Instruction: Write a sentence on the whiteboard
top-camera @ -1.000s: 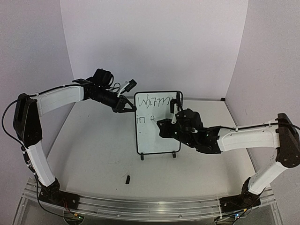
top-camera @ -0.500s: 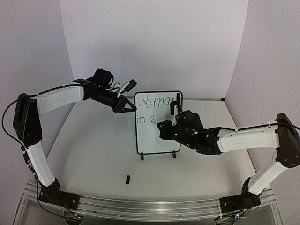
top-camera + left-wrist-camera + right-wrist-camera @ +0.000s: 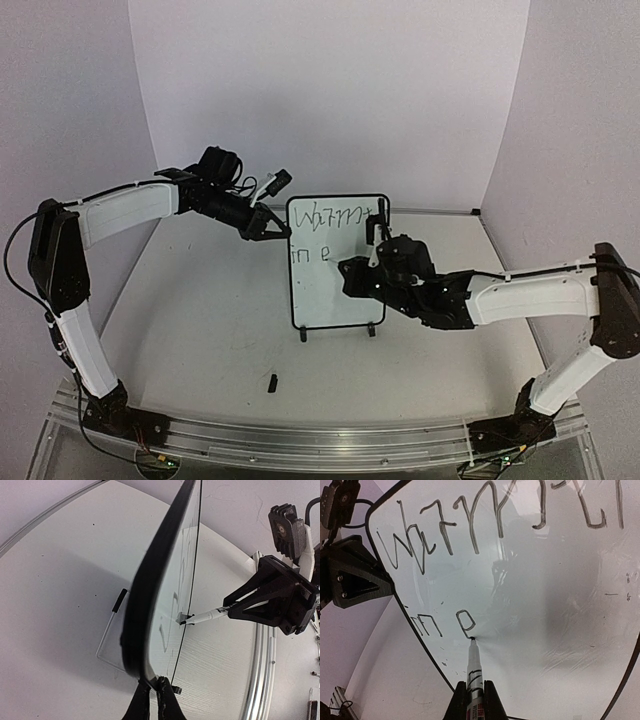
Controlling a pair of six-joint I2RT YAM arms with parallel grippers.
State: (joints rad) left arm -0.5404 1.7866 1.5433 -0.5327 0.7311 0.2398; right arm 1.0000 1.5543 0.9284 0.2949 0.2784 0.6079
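The whiteboard [image 3: 336, 295] stands upright on its two black feet at mid-table. My left gripper [image 3: 279, 231] is shut on its upper left edge; in the left wrist view the fingers [image 3: 152, 696] pinch the black frame [image 3: 156, 587]. My right gripper [image 3: 475, 694] is shut on a marker [image 3: 473, 662] whose tip touches the board [image 3: 555, 610] just below a small "e". The sentence [image 3: 445, 530] reads as a long scrawl starting with "W" on the top line and "in e" [image 3: 312, 254] beneath. In the top view the right gripper [image 3: 352, 272] is in front of the board's middle.
A small black marker cap [image 3: 272, 381] lies on the table in front of the board. An aluminium rail [image 3: 300, 440] runs along the near edge by the arm bases. White walls close in the back and sides.
My right gripper has shifted slightly right with the marker, finishing the loop of the "e" on the second line. The left arm and the board have not moved.
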